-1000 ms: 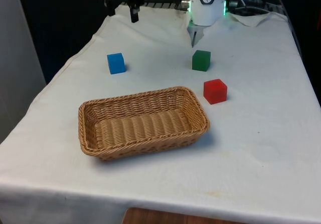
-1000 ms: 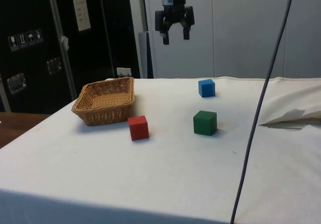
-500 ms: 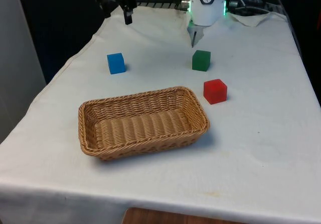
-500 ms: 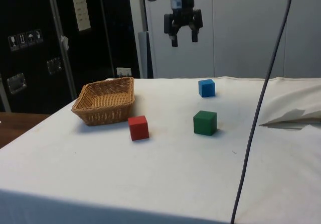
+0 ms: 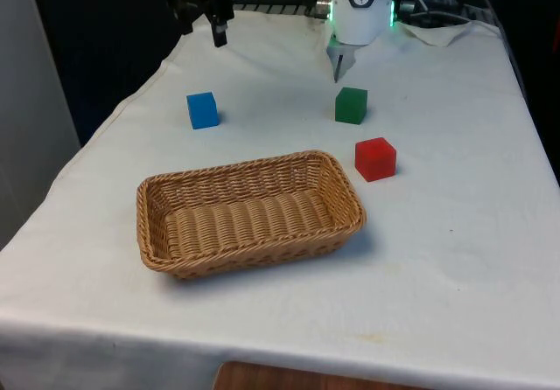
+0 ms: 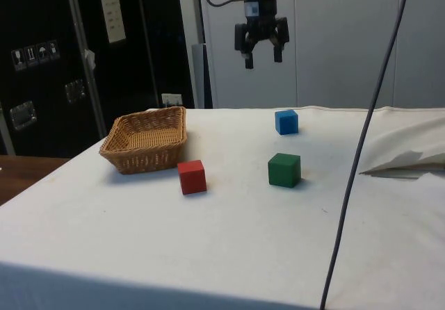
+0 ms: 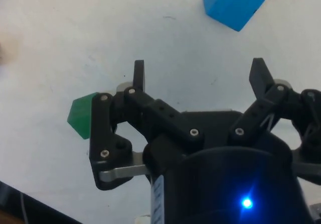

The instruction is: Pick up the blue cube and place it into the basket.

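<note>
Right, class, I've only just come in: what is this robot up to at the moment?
The gripper hangs open and empty, high above the table, not far from the blue cube. That cube sits untouched on the cloth, apart from the wicker basket, which has nothing in it. A green cube and a red cube stand on the front view's right. So the pick has not yet begun.

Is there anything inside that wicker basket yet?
No. The basket holds nothing: its woven floor shows bare in the front view. The blue cube sits on the cloth beyond it, apart from it. In the side view the near wall hides part of the floor.
</note>
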You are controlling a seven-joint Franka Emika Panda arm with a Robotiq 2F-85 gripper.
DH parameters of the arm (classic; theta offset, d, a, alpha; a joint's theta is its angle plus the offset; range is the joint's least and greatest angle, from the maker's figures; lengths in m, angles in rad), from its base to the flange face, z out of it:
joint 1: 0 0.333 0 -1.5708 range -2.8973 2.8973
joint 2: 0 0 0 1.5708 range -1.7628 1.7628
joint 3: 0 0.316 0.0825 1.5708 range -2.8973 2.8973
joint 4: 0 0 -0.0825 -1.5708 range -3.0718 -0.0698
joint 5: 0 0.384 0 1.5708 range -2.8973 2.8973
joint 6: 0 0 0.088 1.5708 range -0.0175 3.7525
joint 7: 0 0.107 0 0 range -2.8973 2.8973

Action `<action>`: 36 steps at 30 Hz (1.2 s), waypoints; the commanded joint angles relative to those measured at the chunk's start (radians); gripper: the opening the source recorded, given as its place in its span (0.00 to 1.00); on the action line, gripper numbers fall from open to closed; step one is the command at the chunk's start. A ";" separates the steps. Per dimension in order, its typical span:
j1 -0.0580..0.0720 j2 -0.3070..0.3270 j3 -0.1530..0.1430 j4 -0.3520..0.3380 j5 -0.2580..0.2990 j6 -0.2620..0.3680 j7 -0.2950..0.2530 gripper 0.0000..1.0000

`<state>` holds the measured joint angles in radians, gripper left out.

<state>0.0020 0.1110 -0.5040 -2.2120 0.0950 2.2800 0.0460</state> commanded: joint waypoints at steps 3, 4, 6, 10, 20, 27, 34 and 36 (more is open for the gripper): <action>0.000 0.007 0.000 -0.004 0.008 0.019 0.018 1.00; 0.000 0.010 0.000 -0.004 0.008 0.020 0.025 1.00; 0.000 0.014 0.000 -0.005 0.008 0.024 0.039 1.00; 0.000 0.026 0.000 -0.008 0.008 0.035 0.073 1.00; 0.000 0.052 0.001 -0.010 0.009 0.052 0.145 1.00; 0.000 0.069 0.001 -0.011 0.009 0.059 0.194 1.00; 0.000 0.086 0.001 -0.011 0.010 0.069 0.244 1.00; 0.000 0.092 0.001 -0.012 0.010 0.072 0.258 1.00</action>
<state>0.0020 0.2010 -0.5040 -2.2200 0.0950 2.3380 0.3020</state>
